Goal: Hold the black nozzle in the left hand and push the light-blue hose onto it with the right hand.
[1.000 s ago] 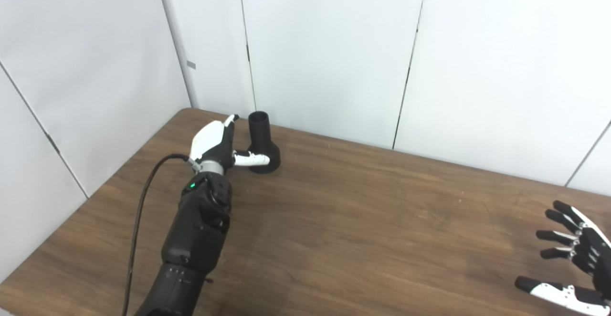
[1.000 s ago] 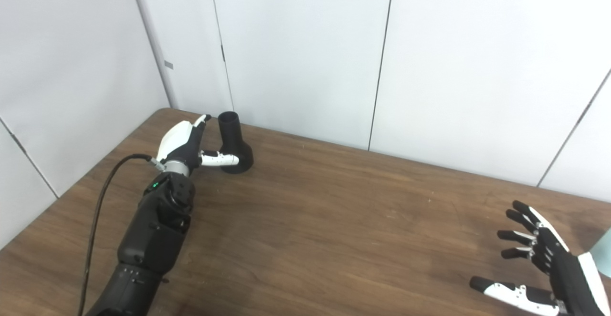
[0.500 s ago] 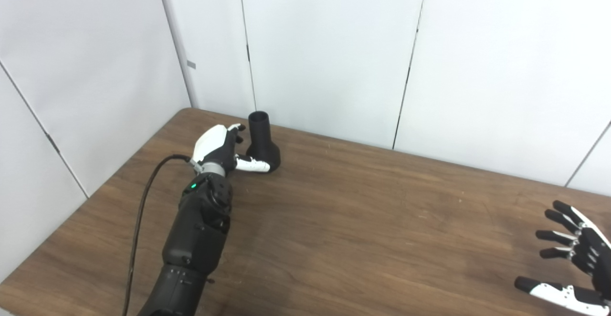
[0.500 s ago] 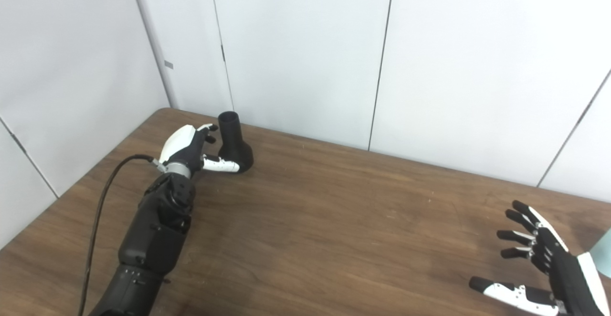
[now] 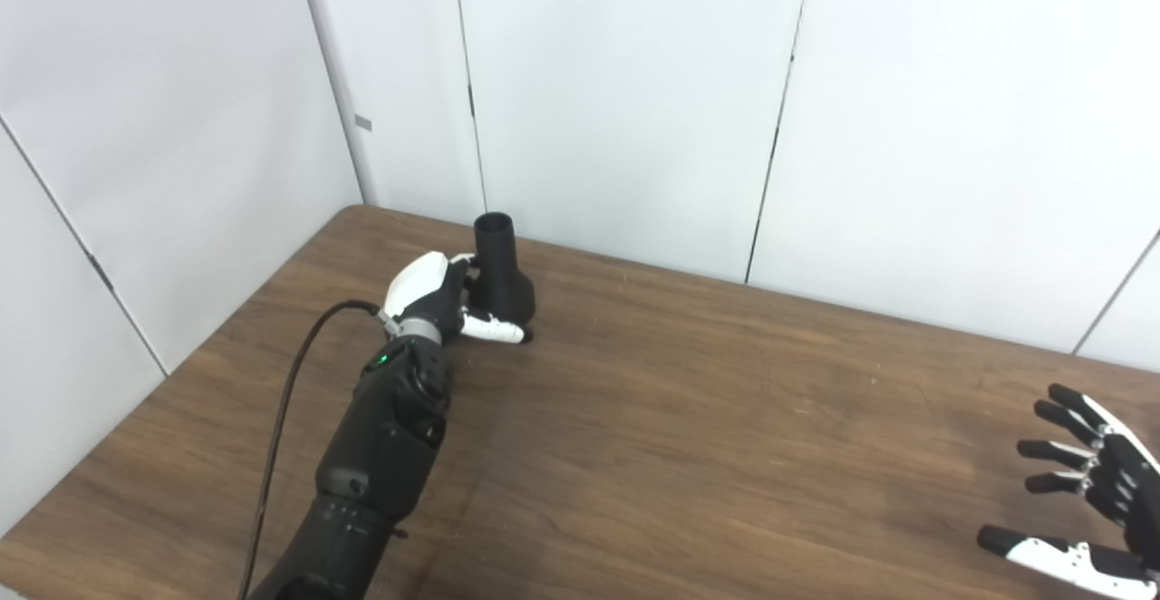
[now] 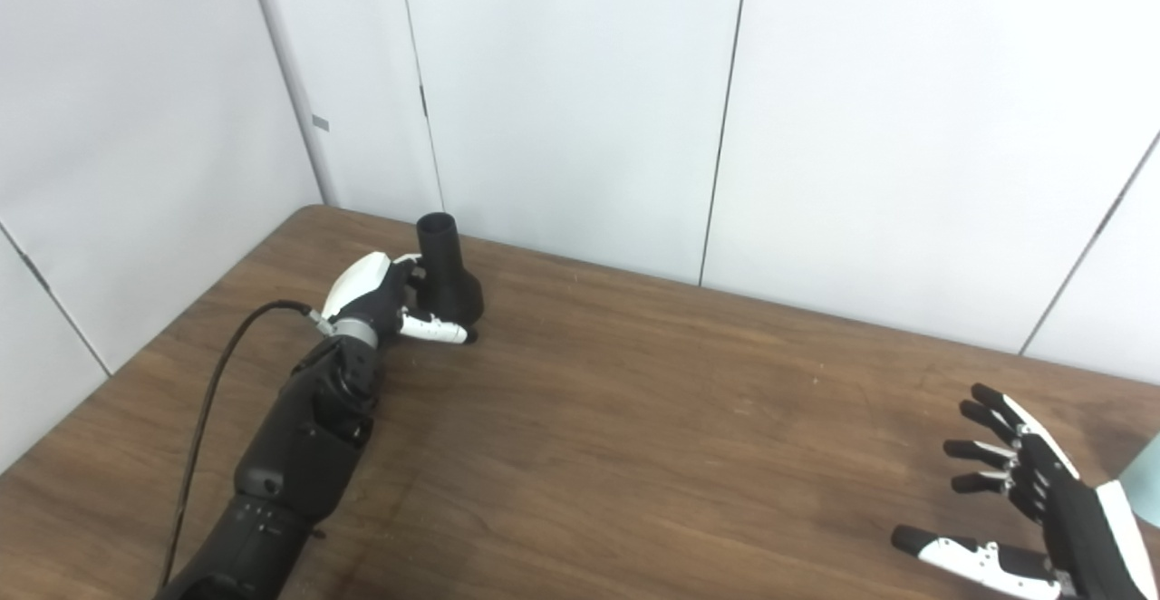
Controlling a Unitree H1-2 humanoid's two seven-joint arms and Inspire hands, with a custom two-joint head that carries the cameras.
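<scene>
The black nozzle stands upright on its wide base near the table's far left corner, narrow tube pointing up. My left hand is still open around its lower part from the left, with fingers behind it and the thumb across the front. My right hand hovers open and empty over the near right of the table, fingers spread. A light-blue sliver, cut off by the right edge of the right eye view, lies just beyond that hand; I cannot tell whether it is the hose.
The brown wooden table is backed by white wall panels close behind the nozzle and along the left. A black cable runs along my left forearm.
My left hand has gone from open beside the nozzle to slightly less open around its lower part, and the nozzle has shifted slightly right. The right hand has not moved.
</scene>
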